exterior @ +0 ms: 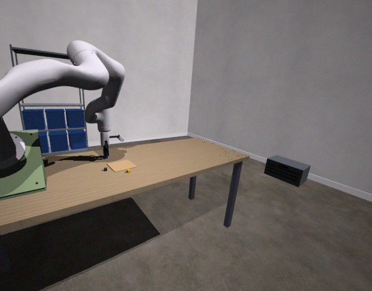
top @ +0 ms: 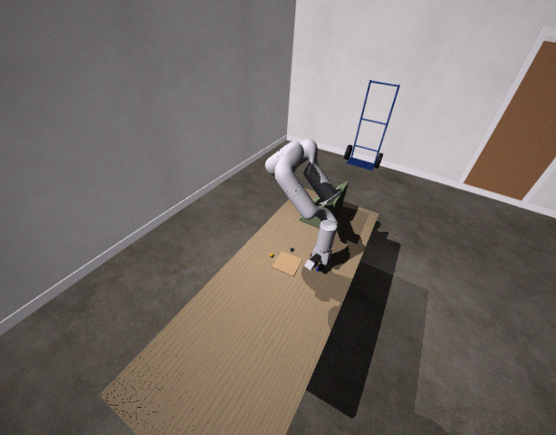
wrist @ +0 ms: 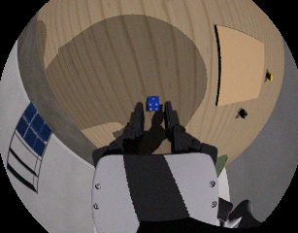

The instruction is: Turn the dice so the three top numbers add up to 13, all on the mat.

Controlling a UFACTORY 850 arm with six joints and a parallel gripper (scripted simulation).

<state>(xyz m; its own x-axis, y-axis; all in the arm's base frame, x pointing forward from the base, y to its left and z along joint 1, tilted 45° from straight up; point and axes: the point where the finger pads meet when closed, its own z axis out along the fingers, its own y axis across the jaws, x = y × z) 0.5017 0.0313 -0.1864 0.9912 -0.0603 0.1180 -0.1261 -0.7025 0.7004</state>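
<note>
Your blue die is a small cube with pale pips on its upper face, lying on the table in the arm's shadow, well apart from the tan mat. The jaws stand partly open with a tip either side of it, and they grip nothing. The yellow die and the black die lie on the table just beside the mat's edges, not on it. You cannot count the pips on any die. In the exterior view the jaws hide most of the blue die.
</note>
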